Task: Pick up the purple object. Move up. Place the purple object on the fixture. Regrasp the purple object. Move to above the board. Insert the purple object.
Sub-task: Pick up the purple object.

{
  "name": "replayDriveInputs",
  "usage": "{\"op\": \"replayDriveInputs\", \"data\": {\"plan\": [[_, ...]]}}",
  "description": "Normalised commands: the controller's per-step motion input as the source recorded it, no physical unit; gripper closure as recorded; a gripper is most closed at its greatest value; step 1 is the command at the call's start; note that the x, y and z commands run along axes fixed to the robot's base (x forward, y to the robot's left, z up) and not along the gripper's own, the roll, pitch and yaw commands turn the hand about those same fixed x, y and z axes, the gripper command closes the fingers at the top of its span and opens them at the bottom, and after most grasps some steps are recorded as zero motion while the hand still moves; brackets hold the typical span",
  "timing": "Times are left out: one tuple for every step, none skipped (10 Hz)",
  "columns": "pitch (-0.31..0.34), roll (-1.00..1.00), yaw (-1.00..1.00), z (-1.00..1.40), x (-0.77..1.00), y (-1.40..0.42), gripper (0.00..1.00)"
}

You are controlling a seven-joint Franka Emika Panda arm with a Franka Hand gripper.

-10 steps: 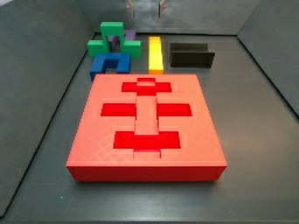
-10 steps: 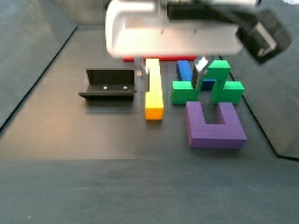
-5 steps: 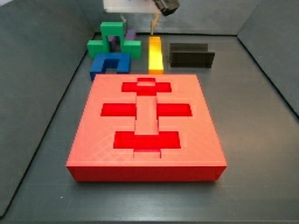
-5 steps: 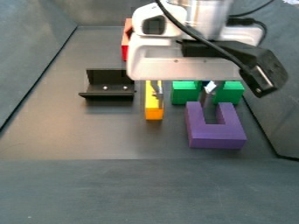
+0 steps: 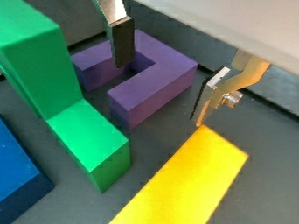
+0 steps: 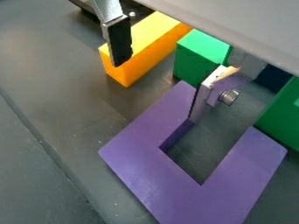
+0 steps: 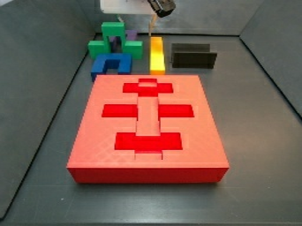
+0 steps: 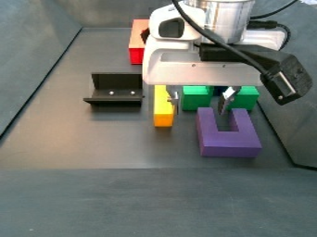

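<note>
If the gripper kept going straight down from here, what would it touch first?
Most likely the purple object: the gripper is open and straddles one prong, one of its fingers in the slot. Depth is unclear, so the floor might meet the fingertips first.

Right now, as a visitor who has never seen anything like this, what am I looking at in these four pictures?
This is a robot arm whose end carries the gripper, two flat silver fingers with dark pads. Two pictures come from cameras fixed beside the table; two come from cameras on the arm's wrist, looking down past the fingers.

On the dark floor lie the board, a big red slab with recesses, a yellow bar, green blocks, a blue U-shaped block and the fixture, a small black holder.

The gripper is down at the purple object, a U-shaped block. Its jaws are open, straddling one prong: one finger in the slot, one outside. Nothing is held yet; the purple object lies flat on the floor.
</note>
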Motion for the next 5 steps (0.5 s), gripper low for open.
{"op": "replayDriveInputs", "data": {"plan": [[-0.036,-0.03,0.00,-0.20,-0.08,-0.07,0.00],[-0.023,-0.03,0.00,-0.14,-0.09,0.00,0.00],[-0.011,-0.01,0.00,-0.15,-0.09,-0.01,0.00],[-0.013,-0.01,0.00,-0.18,-0.06,-0.05,0.00],[-0.017,0.00,0.00,-0.23,-0.07,-0.10,0.00]]}}
